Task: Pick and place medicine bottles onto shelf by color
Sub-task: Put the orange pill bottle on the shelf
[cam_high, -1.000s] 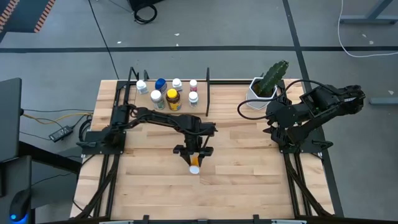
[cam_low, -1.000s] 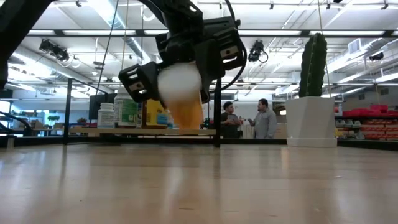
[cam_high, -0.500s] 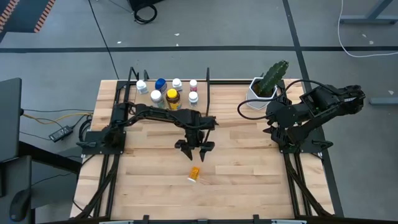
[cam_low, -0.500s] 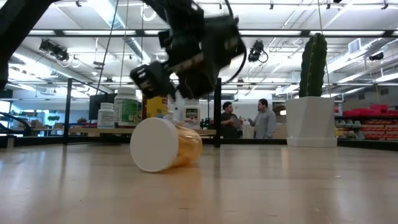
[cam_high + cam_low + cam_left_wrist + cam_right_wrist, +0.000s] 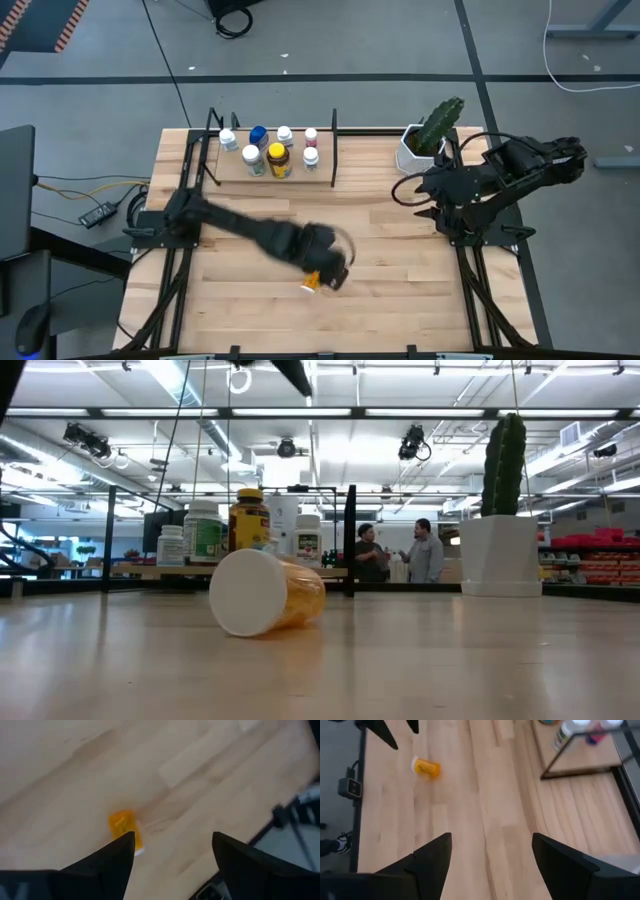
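Small orange bottle lies toppled just under left gripper, cap toward near edge; fingers spread, empty. Right gripper open, empty, far right.

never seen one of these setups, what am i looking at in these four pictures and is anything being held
Two dark robot arms work at a wooden table. One picture looks straight down, one looks level across the tabletop, and two come from cameras on the arms' wrists. The left gripper hangs open above a small orange bottle lying on its side, not holding it. The right gripper waits open near a potted cactus. Other medicine bottles stand on the shelf at the table's far side. Nothing is held.
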Tool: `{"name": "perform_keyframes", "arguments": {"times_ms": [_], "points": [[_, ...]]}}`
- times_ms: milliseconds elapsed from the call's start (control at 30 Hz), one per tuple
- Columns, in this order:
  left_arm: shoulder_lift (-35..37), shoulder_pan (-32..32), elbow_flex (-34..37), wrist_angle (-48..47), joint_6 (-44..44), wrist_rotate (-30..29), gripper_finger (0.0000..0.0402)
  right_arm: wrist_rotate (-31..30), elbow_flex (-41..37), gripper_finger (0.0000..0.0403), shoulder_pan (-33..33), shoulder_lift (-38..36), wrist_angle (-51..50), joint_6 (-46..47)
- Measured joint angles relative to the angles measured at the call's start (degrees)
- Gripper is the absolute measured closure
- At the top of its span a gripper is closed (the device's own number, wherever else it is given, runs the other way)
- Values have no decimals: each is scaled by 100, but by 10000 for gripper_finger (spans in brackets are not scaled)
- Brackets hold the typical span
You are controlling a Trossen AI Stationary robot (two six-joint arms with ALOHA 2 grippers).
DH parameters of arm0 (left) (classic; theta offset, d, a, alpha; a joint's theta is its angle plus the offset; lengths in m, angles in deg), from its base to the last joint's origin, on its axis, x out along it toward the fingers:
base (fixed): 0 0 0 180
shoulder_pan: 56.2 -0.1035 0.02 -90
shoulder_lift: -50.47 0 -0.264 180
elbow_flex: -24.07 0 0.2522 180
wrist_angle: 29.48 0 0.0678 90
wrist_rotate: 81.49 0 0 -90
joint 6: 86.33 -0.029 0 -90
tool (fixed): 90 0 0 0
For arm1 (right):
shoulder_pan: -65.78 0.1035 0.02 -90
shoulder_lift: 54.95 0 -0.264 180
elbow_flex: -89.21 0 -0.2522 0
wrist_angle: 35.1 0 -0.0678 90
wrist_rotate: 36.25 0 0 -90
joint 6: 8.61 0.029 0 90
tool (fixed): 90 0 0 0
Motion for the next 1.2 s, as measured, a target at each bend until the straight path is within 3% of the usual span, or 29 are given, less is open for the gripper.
{"name": "perform_keyframes", "arguments": {"times_ms": [200, 267, 633, 833, 1067, 1200], "points": [[-125, 983, 205, 264, 2755, -2222, 132, 50, 0, 121, 0, 146, 455, -549], [-250, 1193, 249, 248, 3378, -2690, 132, 113, 0, 121, -1, 211, 550, -597], [-1245, 1640, 302, 638, 3546, -2652, 132, 728, -1, 121, 0, 287, 168, -551], [-1237, 1806, 295, 198, 3736, -2805, 135, 808, -2, 121, 0, 282, -457, -458], [-1205, 1994, -21, 397, 3687, -3397, 152, 782, -2, 121, 0, 280, -314, -659], [-1270, 2113, -40, 358, 3528, -2920, 162, 668, 0, 121, -2, 280, -20, -635]]}}
